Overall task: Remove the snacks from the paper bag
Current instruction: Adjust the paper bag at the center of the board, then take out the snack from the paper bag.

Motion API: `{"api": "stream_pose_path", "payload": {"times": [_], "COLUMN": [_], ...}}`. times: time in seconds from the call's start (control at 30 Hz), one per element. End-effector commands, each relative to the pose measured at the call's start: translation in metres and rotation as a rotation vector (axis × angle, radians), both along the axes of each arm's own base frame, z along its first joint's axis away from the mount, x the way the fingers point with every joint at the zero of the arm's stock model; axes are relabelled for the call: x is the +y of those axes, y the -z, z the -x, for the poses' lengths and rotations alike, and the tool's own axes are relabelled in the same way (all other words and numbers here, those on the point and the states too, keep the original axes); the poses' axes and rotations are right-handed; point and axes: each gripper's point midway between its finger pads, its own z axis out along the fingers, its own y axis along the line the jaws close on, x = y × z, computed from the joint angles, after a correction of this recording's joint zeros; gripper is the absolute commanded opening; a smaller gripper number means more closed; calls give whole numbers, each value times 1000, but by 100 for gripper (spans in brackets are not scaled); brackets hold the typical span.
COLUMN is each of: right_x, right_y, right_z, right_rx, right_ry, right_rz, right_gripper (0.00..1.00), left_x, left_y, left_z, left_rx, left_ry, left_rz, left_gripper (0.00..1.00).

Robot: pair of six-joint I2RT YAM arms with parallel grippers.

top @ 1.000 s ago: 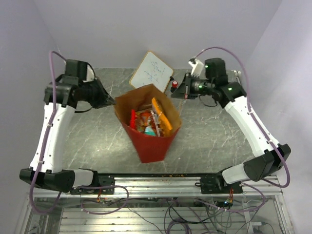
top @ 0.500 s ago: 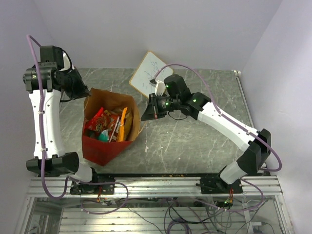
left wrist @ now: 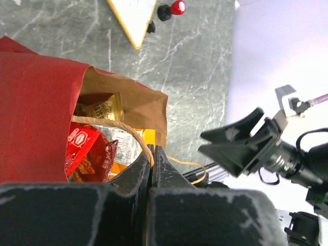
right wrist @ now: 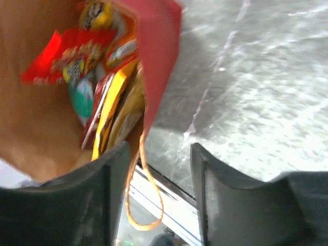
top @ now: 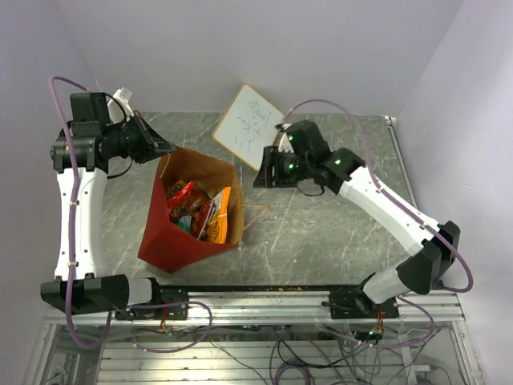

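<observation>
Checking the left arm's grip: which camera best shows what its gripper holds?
Left wrist view: the left gripper is shut on the tan handle of the paper bag, right at its fingertips. The top view shows it only at the bag's far rim, the pinch too small. The right wrist view misses it.

Grey marble tbl (top: 337,228): red paper bag (top: 172,241) tilted front-left, whiteboard (top: 250,124) + sm bottles (left wrist: 178,7) at back.
</observation>
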Motion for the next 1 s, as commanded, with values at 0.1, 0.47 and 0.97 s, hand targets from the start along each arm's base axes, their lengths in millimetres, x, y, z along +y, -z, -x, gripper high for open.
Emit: {"api": "stream_pose_path", "payload": {"times": [0.1,0.47,0.97], "right_x": [-79,21,84], "right_y": [-9,-70,33], "right_z": [-48,-35,43], "right_rx": [83,-38,265], "right_ry": [154,86,-88], "right_rz": [12,-96,0], "right_gripper": [92,97,70], "left_x": [-15,-14,-12], "left_y": [-22,-21,10], "left_z": [-6,-6,6], "left_rx": [-84,-60,76], "left_ry": [21,-3,-17], "left_rz": [132,150,127], "left_gripper": [7,7,7]}}
